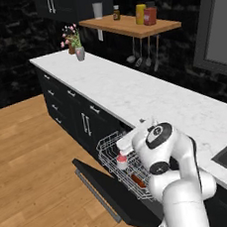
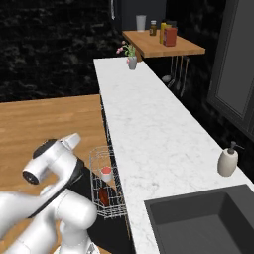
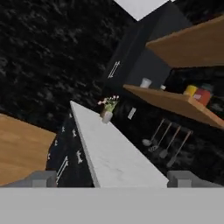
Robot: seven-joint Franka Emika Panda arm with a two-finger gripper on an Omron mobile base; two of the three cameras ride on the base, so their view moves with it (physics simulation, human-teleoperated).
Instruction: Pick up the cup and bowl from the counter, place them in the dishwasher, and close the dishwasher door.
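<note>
The dishwasher door [image 1: 110,191] lies dropped open, its long bar handle [image 1: 97,196] toward the floor. The white wire rack [image 1: 106,147] is pulled out over it. The cup [image 1: 122,161] stands in the rack with its red inside showing, also seen at the cup [image 2: 106,173]. The reddish-brown bowl [image 1: 138,181] sits tilted in the rack just in front of it, the bowl [image 2: 103,197]. My gripper [image 3: 113,178] is open with nothing between its fingers. The hand [image 1: 125,143] hovers above the rack and points along the white marble counter [image 1: 133,93].
A flower vase [image 1: 80,53] stands at the counter's far end. A wooden shelf [image 1: 130,26] carries bottles, with utensils [image 1: 144,57] hanging below. A beige soap dispenser [image 2: 228,161] stands by the dark sink [image 2: 198,223]. Wooden floor [image 1: 31,160] lies left of the door.
</note>
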